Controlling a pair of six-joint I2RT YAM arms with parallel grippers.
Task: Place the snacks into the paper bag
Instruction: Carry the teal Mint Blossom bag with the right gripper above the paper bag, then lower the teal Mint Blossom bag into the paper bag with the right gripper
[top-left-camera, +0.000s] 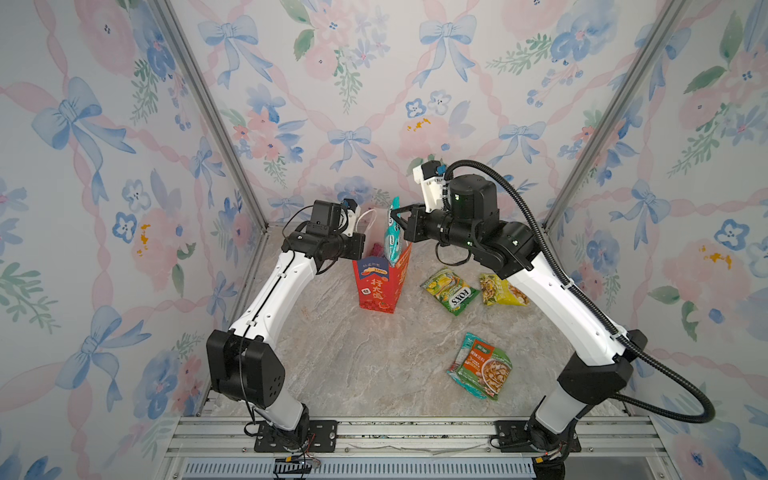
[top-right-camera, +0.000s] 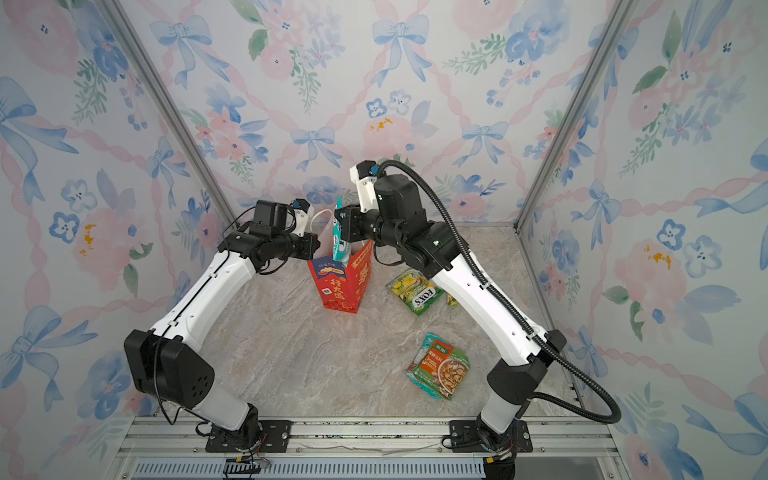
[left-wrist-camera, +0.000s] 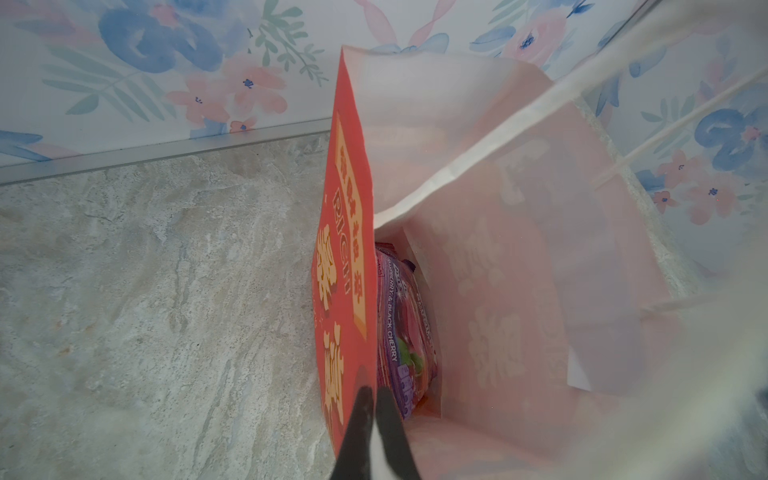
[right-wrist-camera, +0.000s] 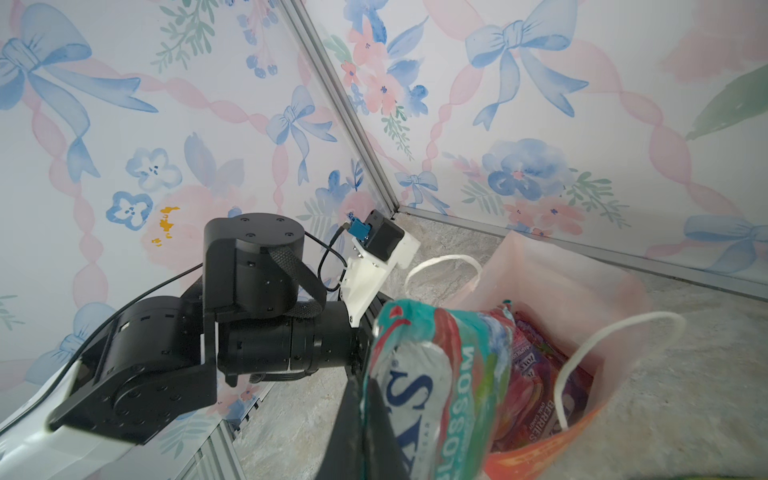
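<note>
In both top views we find the paper bag (top-left-camera: 380, 282) standing upright near the back of the marble table (top-left-camera: 353, 361), its mouth spread wide. The left gripper (top-left-camera: 360, 245) sits at the bag's left rim; we judge it is there to hold the mouth open and steady. The right gripper (top-left-camera: 398, 218) reaches in from the right, forearm roughly level, pinching the upper edge of the teal packet (top-left-camera: 394, 237), which hangs vertically with its lower end already inside the opening. Four snacks lie loose on the table to the right: the FOX'S green packet (top-left-camera: 451, 291), the yellow packet (top-left-camera: 500, 290) partly under the right arm, and the green-and-orange packet (top-left-camera: 482, 365) nearer the front with another teal packet under it. In the left wrist view the dark fingers (left-wrist-camera: 361, 419) are closed on the bag's red wall (left-wrist-camera: 345, 266), and a purple packet (left-wrist-camera: 401, 332) stands on edge inside against that wall. In the right wrist view the closed fingers (right-wrist-camera: 353, 428) clamp the teal packet (right-wrist-camera: 436, 374) above the open bag (right-wrist-camera: 582, 282), where magenta and purple packets (right-wrist-camera: 536, 374) already rest; the left arm (right-wrist-camera: 249, 316) comes in level beside the rim.
</note>
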